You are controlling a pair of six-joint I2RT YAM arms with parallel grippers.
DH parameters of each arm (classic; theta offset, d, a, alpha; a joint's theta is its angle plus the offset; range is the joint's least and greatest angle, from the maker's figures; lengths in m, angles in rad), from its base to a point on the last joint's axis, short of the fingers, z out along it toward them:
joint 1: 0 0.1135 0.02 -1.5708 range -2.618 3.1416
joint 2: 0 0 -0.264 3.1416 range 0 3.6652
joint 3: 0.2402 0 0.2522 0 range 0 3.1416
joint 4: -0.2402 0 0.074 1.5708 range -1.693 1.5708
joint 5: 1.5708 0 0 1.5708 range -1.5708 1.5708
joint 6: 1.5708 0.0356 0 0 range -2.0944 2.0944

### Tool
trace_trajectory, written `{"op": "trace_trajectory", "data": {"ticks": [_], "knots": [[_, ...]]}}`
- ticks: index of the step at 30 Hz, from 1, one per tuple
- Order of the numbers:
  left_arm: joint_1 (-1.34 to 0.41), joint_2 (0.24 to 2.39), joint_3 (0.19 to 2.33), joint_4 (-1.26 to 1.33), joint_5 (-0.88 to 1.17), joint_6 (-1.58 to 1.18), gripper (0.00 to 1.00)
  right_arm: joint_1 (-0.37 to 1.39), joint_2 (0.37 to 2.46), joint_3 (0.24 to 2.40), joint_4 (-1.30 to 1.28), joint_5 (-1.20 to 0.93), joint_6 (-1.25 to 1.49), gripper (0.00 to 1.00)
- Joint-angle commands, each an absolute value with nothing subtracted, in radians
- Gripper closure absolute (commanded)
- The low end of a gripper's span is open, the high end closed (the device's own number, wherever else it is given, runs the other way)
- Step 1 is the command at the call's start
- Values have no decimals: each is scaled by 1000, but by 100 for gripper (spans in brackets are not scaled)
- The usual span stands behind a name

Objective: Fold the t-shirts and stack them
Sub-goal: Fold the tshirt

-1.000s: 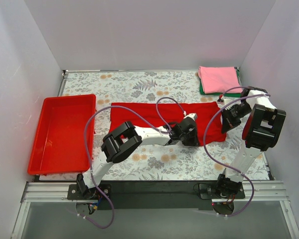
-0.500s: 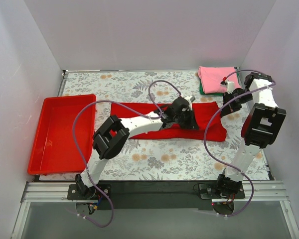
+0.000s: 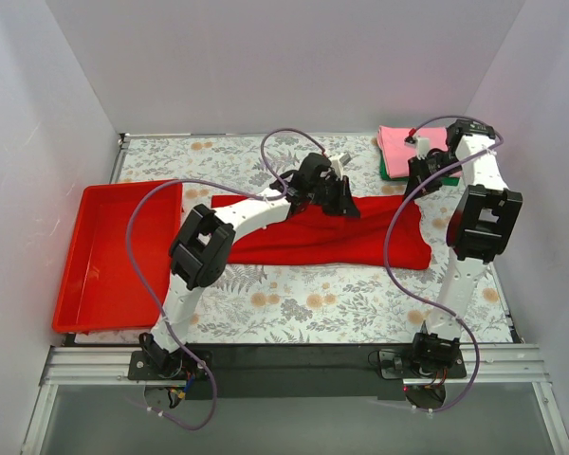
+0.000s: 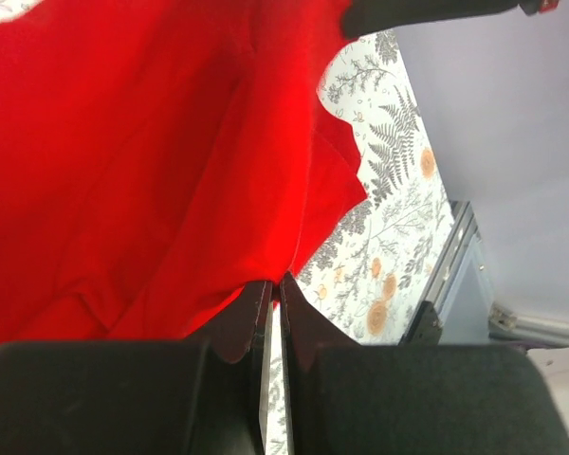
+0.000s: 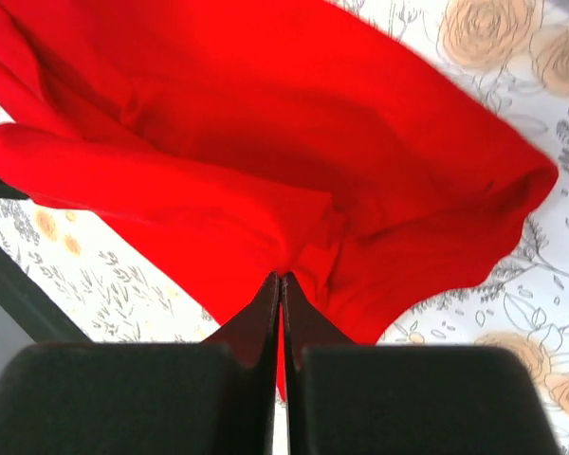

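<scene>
The bright red t-shirt [image 3: 337, 239] lies across the middle of the flowered table, its near edge lifted and carried toward the back. My left gripper [image 3: 342, 201] is shut on the shirt's cloth [image 4: 171, 171] near the middle of its near edge. My right gripper [image 3: 419, 182] is shut on the shirt's right end [image 5: 266, 171], holding it off the table. The pink t-shirt [image 3: 412, 147] lies folded at the back right on top of the dark green t-shirt [image 3: 387, 172], of which only an edge shows.
A rigid red plastic tray [image 3: 119, 251] stands at the left side of the table. White walls close in the back and both sides. Purple cables loop over both arms. The table's metal edge [image 4: 446, 275] shows in the left wrist view.
Both grippers have moved toward the back of the table, pulling the red shirt's near edge up and over with them. The right gripper now sits close to the pink shirt.
</scene>
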State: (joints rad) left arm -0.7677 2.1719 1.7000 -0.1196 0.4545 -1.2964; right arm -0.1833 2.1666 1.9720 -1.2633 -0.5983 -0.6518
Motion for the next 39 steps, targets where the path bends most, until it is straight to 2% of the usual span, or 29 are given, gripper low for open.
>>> {"op": "trace_trajectory", "data": {"ticks": [1, 8, 18, 26, 34, 38, 39], "knots": [[-744, 2201, 1772, -149, 509, -1197, 100, -169, 2197, 2060, -1255, -618, -601, 99], [-706, 2306, 1910, -244, 515, -1080, 100, -156, 2238, 2118, -1232, -612, -569, 99], [-658, 2304, 1901, -241, 629, -1092, 100, -129, 2235, 2100, -1221, -630, -563, 99], [-657, 2238, 1822, -273, 716, -1086, 94, -127, 2089, 1852, -1221, -646, -600, 99], [-655, 2201, 1733, -314, 752, -1094, 93, -127, 1977, 1635, -1200, -614, -632, 99], [-655, 2195, 1715, -330, 736, -1080, 87, -127, 1957, 1546, -1155, -583, -630, 99], [-653, 2194, 1710, -336, 733, -1074, 81, -127, 1959, 1530, -1151, -575, -630, 99]]}}
